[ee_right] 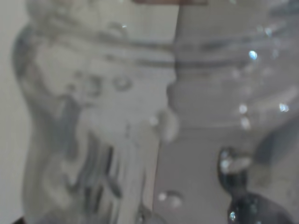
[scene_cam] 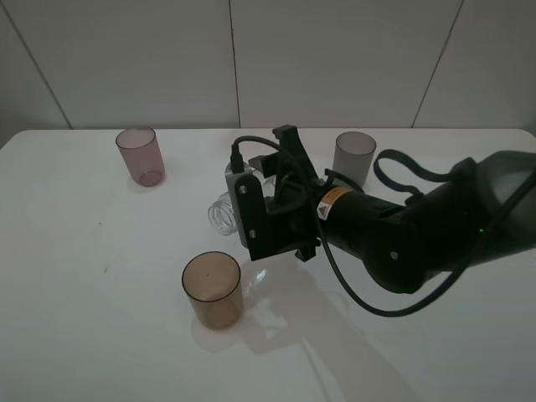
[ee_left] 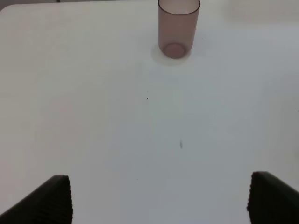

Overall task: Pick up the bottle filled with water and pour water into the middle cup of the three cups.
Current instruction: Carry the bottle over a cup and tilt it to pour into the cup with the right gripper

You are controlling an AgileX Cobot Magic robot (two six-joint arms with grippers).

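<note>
The clear bottle (scene_cam: 224, 213) is tipped on its side in the exterior high view, open neck pointing left, body hidden inside my right gripper (scene_cam: 266, 201), which is shut on it. The bottle's wet clear wall (ee_right: 140, 116) fills the right wrist view. The brown middle cup (scene_cam: 212, 289) stands upright just in front of the bottle's mouth and below it, apart from it. The pinkish cup (scene_cam: 140, 155) stands at the back left, the grey cup (scene_cam: 354, 157) at the back right behind my right arm. My left gripper (ee_left: 159, 196) is open over bare table, with the pinkish cup (ee_left: 178, 28) well ahead of it.
The white table (scene_cam: 84, 276) ends at a pale panelled wall (scene_cam: 335, 59) at the back. My right arm (scene_cam: 419, 226) and its black cable lie across the table's right half. A small dark speck (ee_left: 181, 144) marks the table ahead of the left gripper.
</note>
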